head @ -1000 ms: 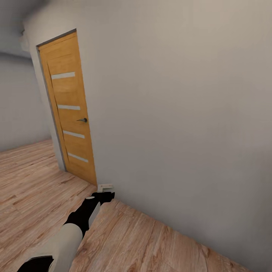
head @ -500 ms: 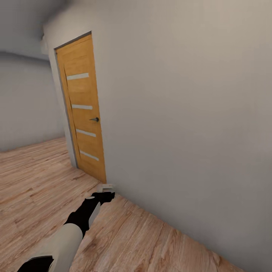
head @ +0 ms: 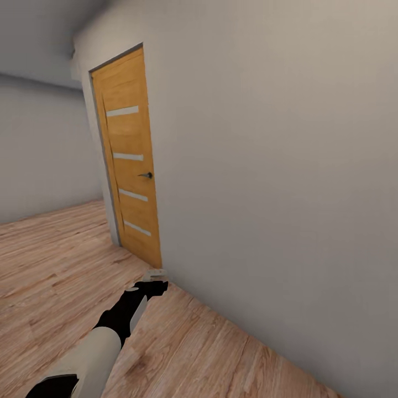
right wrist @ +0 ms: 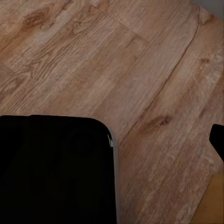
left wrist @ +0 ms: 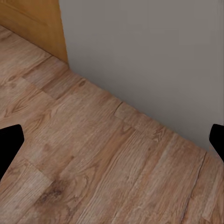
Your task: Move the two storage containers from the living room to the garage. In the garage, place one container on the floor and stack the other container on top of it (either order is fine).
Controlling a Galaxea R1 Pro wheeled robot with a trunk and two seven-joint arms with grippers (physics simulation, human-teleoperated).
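Observation:
The storage containers are out of view. I am on a light wood plank floor [head: 50,260], facing a plain grey wall [head: 276,166]. My left arm reaches forward and down, and my left gripper [head: 155,280] hangs in the air, well above the floor. In the left wrist view the left gripper [left wrist: 112,140] is open, its dark fingertips [left wrist: 9,142] far apart at the picture's edges with only floor and wall between them. In the right wrist view one dark fingertip [right wrist: 218,140] shows at the picture's edge over the planks, set wide, with nothing held.
An orange wooden door [head: 132,160] with pale slats and a dark handle [head: 146,175] stands shut in the wall ahead to the left. Open plank floor stretches left toward a far grey wall [head: 38,155]. A black part of the robot [right wrist: 56,170] covers a corner of the right wrist view.
The whole head picture has shifted: the door and wall corner now sit further right, so the camera has turned left. The left arm keeps its pose in the picture.

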